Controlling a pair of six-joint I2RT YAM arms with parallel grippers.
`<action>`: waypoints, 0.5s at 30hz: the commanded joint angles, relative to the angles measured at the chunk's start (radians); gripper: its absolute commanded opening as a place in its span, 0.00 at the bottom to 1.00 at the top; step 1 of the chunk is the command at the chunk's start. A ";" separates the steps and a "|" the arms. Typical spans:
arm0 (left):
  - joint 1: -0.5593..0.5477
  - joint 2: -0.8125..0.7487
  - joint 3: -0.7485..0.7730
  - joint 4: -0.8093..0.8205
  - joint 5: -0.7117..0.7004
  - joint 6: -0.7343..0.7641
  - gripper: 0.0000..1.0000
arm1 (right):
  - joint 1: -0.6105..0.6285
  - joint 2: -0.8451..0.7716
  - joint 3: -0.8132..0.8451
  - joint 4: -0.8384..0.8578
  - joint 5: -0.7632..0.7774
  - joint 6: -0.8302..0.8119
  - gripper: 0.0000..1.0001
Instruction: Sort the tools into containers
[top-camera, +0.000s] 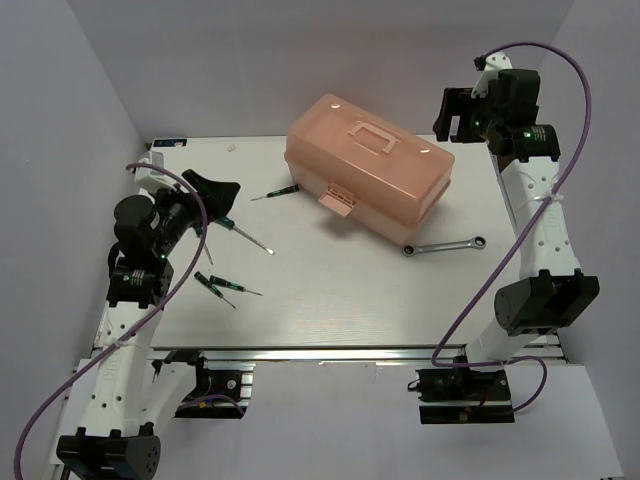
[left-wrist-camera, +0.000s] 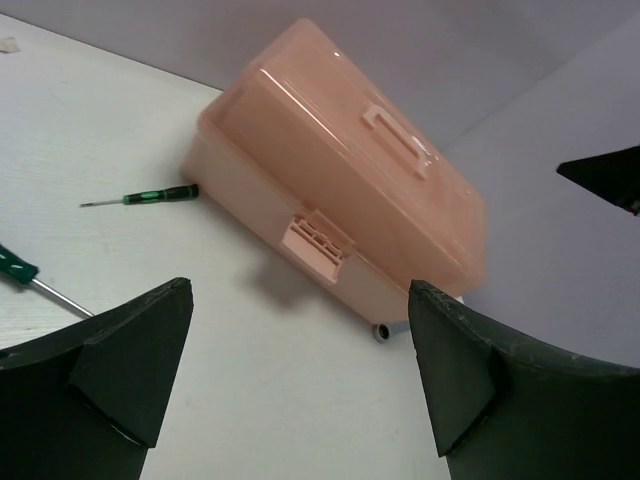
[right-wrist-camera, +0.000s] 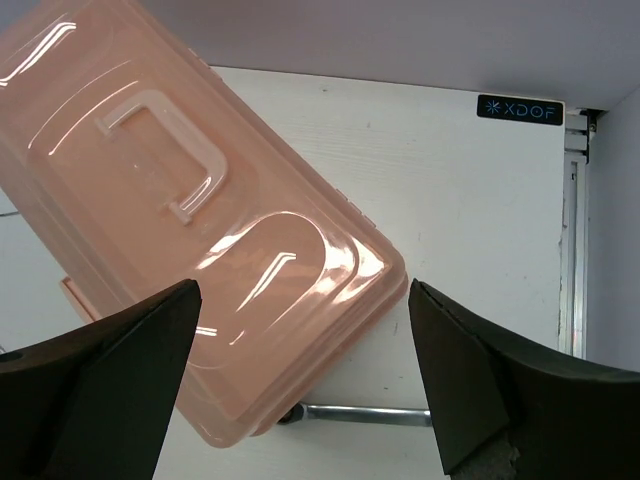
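The salmon-pink toolbox stands closed in the middle back of the table, its latch facing front. It also shows in the left wrist view and the right wrist view. One screwdriver lies by its left corner. A second lies nearer, and two more lie crossed near the front left. The silver wrench lies right of the toolbox's front corner. My left gripper is open and empty above the table's left side. My right gripper is open and empty above the toolbox's right end.
A small white scrap lies at the back left of the table. An XDOF label marks the back right corner. Grey walls close in the back and both sides. Purple cables loop beside each arm.
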 joint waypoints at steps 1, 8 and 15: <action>0.000 -0.018 0.000 0.029 0.081 -0.039 0.98 | -0.001 -0.003 0.023 -0.010 0.008 0.027 0.89; 0.000 -0.016 -0.020 0.067 0.104 -0.099 0.98 | 0.022 -0.144 -0.188 0.189 -0.343 -0.323 0.89; -0.001 0.034 -0.051 0.159 0.183 -0.177 0.19 | 0.306 -0.114 -0.216 0.220 0.006 -0.549 0.89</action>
